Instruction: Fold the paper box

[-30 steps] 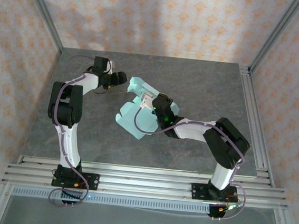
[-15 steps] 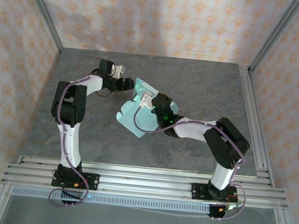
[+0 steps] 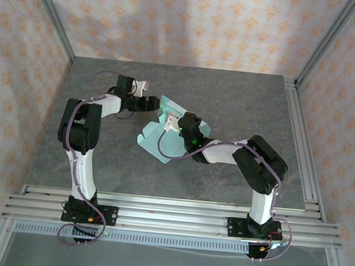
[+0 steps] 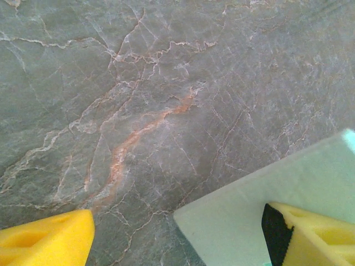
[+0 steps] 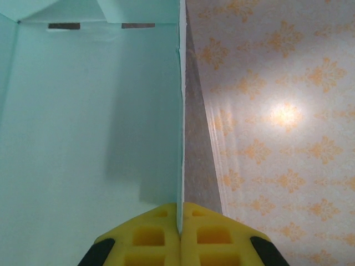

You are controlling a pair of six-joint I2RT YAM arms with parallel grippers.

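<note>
The paper box point(image 3: 161, 141) is pale mint-green card, partly folded, lying in the middle of the table with one flap point(image 3: 169, 104) raised at its far end. My right gripper point(image 3: 174, 121) is shut on the thin edge of an upright wall of the box point(image 5: 89, 111), its yellow fingers point(image 5: 150, 235) pressed together around the card. My left gripper point(image 3: 154, 104) is open at the far flap. In the left wrist view a corner of the card point(image 4: 260, 202) lies between its wide-apart yellow fingertips point(image 4: 47, 241), touching the right one.
The grey marbled table point(image 3: 243, 108) has free room all around the box. Patterned walls point(image 3: 194, 21) close in the back and sides. An aluminium rail point(image 3: 170, 211) carrying both arm bases runs along the near edge.
My left gripper has swung right, from just beside the box up to its far flap. The right gripper keeps its hold, and the box has hardly moved.
</note>
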